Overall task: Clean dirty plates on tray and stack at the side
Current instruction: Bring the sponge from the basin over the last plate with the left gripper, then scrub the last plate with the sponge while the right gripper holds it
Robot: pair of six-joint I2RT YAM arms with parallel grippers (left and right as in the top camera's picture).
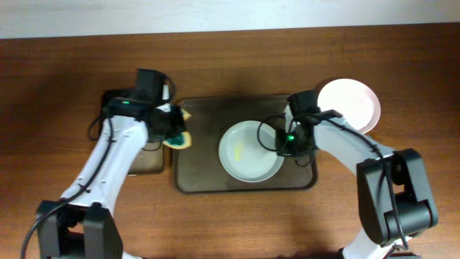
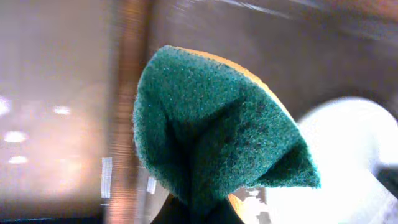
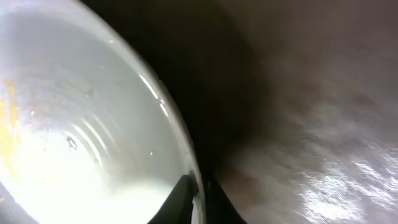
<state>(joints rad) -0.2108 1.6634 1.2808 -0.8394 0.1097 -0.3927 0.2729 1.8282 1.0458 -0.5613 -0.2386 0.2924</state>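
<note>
Green sponge (image 2: 211, 137) is clamped in the left gripper (image 1: 172, 132), which hangs over the left edge of the tray (image 1: 198, 173). The smeared plate (image 1: 248, 155) lies mid-tray, to that gripper's right, near but apart. The right gripper (image 1: 289, 140) reaches in from the right side and pinches the plate's right rim, likely steadying it for a wipe.

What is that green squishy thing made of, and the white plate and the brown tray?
The sponge looks like rough green scrubbing fibre on soft yellow foam; it's fuzzy and folds. The plate looks like glossy ceramic or hard plastic; light glints off it. The tray is probably smooth brown plastic with a dull shine.
</note>
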